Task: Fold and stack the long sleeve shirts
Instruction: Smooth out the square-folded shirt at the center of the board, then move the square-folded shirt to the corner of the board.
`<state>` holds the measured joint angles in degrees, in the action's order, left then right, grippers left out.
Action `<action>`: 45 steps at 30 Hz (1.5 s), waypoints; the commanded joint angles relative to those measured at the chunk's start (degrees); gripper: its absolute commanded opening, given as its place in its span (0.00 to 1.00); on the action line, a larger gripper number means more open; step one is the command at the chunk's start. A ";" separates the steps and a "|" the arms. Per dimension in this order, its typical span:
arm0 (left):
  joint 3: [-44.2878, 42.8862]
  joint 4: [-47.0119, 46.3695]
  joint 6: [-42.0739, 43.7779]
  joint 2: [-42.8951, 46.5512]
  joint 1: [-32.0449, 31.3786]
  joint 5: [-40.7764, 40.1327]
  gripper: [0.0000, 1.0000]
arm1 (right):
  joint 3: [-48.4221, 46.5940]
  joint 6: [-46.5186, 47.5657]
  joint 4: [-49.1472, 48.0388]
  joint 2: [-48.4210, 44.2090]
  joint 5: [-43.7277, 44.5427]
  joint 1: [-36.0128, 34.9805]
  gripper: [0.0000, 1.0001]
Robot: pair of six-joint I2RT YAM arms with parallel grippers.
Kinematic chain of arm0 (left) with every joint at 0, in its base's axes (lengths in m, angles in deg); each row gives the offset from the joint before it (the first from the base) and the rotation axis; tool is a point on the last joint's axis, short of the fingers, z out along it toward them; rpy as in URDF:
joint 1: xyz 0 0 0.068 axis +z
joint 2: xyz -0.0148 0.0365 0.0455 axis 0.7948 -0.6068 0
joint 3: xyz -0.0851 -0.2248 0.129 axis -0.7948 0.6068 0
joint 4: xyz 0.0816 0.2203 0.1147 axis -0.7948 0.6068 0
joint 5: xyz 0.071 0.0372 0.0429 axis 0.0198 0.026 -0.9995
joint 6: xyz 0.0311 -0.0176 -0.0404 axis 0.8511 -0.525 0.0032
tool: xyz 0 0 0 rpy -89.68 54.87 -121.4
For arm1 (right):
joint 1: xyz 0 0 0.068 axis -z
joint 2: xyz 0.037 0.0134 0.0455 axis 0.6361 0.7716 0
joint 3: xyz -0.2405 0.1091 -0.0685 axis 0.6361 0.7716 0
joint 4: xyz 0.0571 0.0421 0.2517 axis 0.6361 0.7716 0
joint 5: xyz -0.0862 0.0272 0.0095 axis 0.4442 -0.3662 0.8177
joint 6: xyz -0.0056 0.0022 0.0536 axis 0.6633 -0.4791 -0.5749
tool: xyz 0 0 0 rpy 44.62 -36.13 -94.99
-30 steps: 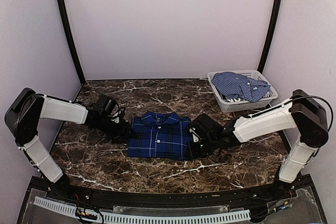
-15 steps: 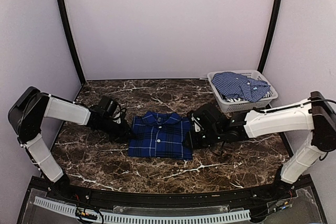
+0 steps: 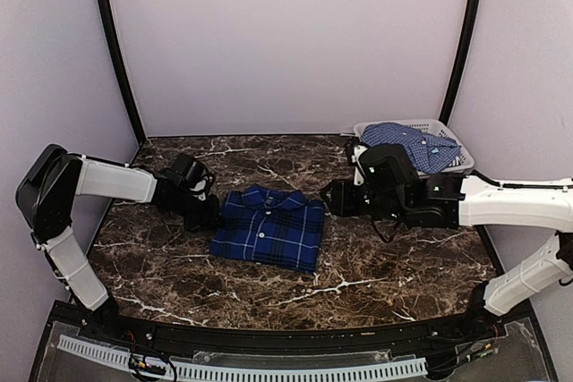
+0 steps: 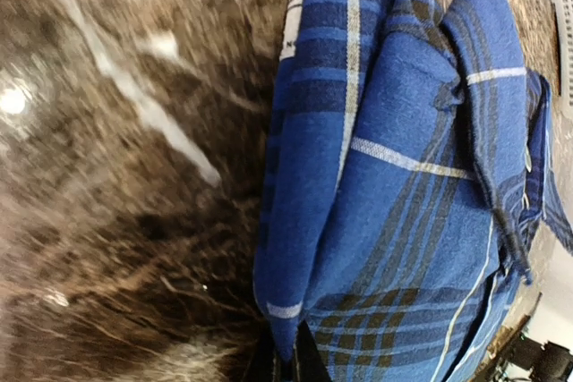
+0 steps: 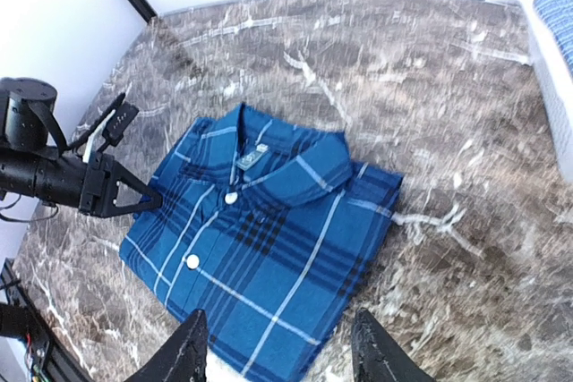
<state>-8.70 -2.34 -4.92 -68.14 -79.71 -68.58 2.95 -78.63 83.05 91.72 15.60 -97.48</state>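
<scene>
Top view has the plaid shirt (image 3: 269,228) folded neat and buttoned, collar at the far end, mid-table (image 3: 161,257). Its left edge is pinched tight in the left gripper (image 3: 208,214), while the right gripper (image 3: 336,199) hangs spread apart just beside it. A light shirt (image 3: 407,145) sits crumpled in the basket (image 3: 428,122).

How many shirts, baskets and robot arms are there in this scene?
Shirts: 2, the plaid shirt and the light shirt
Baskets: 1, the basket
Arms: 2, the left arm and the right arm
Total: 5
</scene>
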 commanded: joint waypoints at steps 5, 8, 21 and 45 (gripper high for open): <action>-7.52 11.55 6.68 0.13 5.45 -12.61 0.00 | -4.10 5.66 -4.44 -2.79 6.53 1.32 0.55; -9.91 13.93 8.56 0.03 7.92 -15.83 0.00 | -5.16 6.86 -4.94 -2.56 7.23 1.56 0.59; -31.03 19.21 16.27 -11.69 20.21 -21.99 0.00 | -11.54 11.93 -5.57 1.24 3.63 3.27 0.66; -59.35 28.17 19.87 -27.58 31.68 -25.66 0.00 | -14.53 12.15 -3.32 5.13 -1.67 4.98 0.66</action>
<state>-64.81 23.21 13.84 -95.66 -50.31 -92.10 -9.58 -67.05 80.30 96.15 15.29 -92.91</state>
